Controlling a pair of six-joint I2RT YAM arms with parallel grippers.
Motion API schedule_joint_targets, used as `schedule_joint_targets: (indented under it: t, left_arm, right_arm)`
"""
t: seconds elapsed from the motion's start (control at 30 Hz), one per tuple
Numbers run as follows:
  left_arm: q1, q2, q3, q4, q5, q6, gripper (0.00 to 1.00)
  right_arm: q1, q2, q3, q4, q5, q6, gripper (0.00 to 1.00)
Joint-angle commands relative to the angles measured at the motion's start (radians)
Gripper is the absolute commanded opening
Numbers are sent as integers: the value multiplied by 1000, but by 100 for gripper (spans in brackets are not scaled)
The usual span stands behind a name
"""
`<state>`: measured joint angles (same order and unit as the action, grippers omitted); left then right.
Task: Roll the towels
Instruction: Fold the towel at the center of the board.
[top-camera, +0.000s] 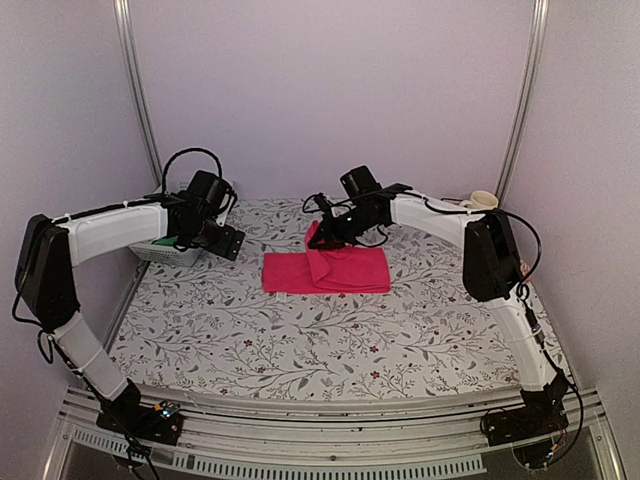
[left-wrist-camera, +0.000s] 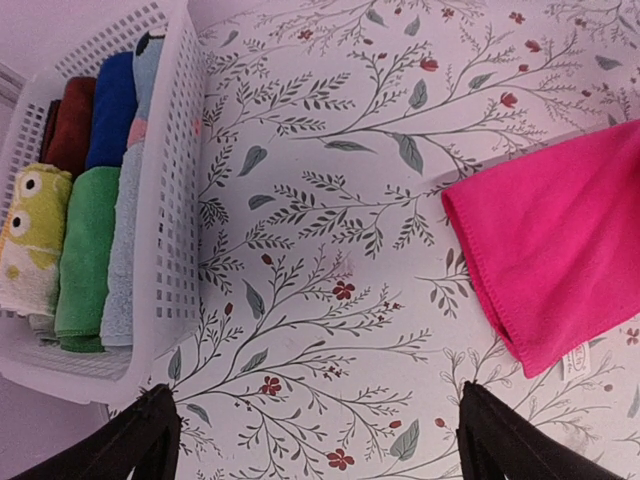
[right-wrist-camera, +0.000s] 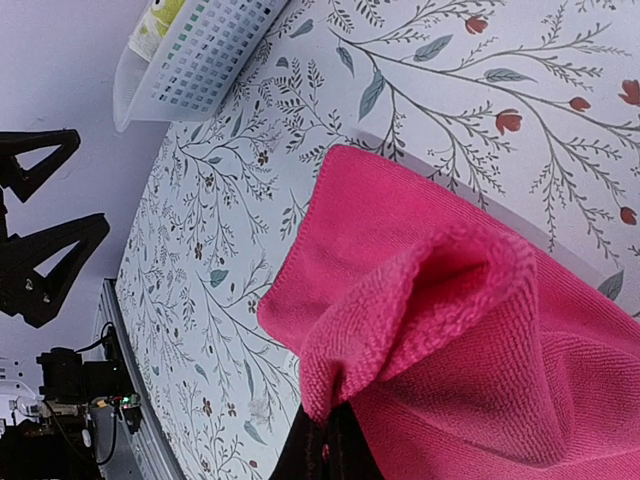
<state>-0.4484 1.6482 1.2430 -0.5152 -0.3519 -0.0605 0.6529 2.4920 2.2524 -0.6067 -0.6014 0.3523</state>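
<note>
The hot pink towel (top-camera: 330, 272) lies folded flat at the middle back of the table; it also shows in the left wrist view (left-wrist-camera: 560, 250). My right gripper (top-camera: 323, 234) is shut on a fold of its left part and holds that fold lifted off the rest (right-wrist-camera: 400, 240); the jaws (right-wrist-camera: 335, 445) pinch the pink cloth together. My left gripper (top-camera: 225, 241) is open and empty (left-wrist-camera: 315, 435), above the bare table between the basket and the towel's left edge. The lime-yellow patterned towel (left-wrist-camera: 28, 235) lies in the basket.
A white lattice basket (left-wrist-camera: 170, 200) at the back left (top-camera: 160, 252) holds rolled dark red, blue, green and light blue cloths. A cream cup (top-camera: 484, 199) stands at the back right. The left arm's fingers (right-wrist-camera: 45, 255) show at the left of the right wrist view.
</note>
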Motion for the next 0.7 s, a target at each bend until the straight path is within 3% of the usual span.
schedule_joint_targets:
  t: [0.0,0.53,0.67]
  left_arm:
    - [9,-19,-13,-14,5,-9,97]
    - [8,-6,-25,-19,10,-12,97]
    - [8,-7,-32,-22,10,-16,97]
  right_arm:
    - [14,34,24,101,-39,29,2]
    - [31,102,17,249,-77,69,7]
    - [33,122,10,350,-120,95,21]
